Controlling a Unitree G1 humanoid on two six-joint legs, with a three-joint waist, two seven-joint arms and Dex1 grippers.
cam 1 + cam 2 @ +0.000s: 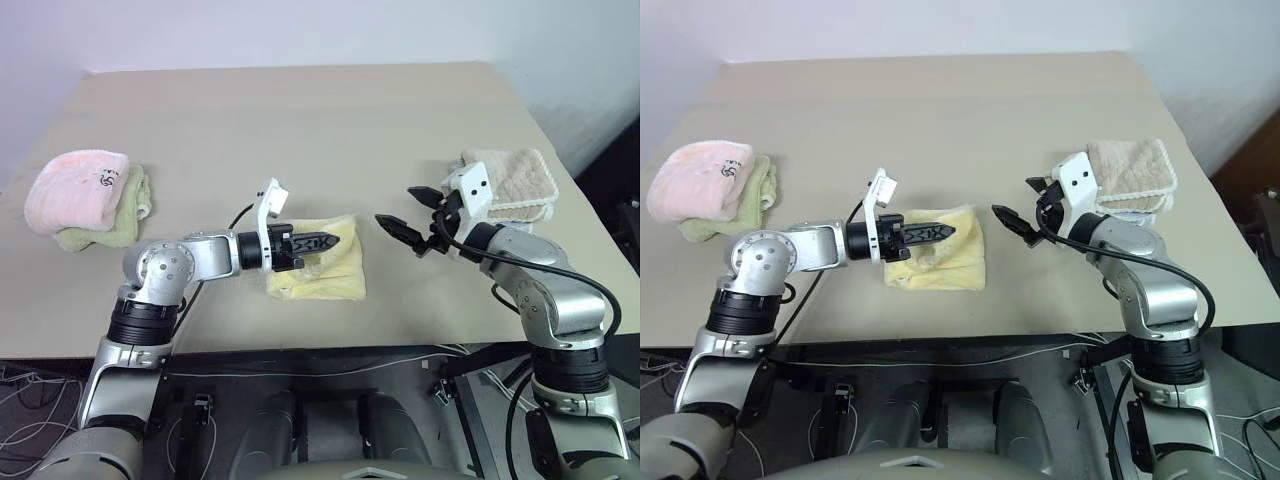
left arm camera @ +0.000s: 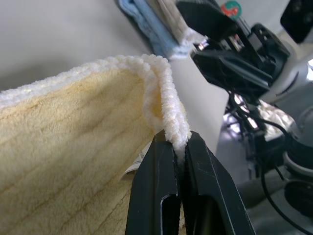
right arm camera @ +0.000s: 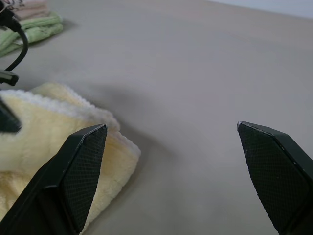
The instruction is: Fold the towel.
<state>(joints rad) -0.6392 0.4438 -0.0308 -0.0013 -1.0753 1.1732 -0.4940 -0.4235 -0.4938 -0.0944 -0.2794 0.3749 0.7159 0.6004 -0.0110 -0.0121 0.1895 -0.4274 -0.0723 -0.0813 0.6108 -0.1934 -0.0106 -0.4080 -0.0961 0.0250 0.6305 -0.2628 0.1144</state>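
Pale yellow towel [image 1: 318, 262] sitting near the front-middle of the worktop [image 1: 300, 120], already doubled over into a chunky square. Left pincer [image 1: 318, 242] clamped shut on the hemmed edge, holding a layer up over the rest, probably to carry it across for another fold. Right pincer [image 1: 415, 214] just to the right, spread wide and holding nothing, likely waiting to catch a corner. Pink and green towels [image 1: 90, 198] stacked far left, beige towel [image 1: 510, 180] parked far right, well out of the way.
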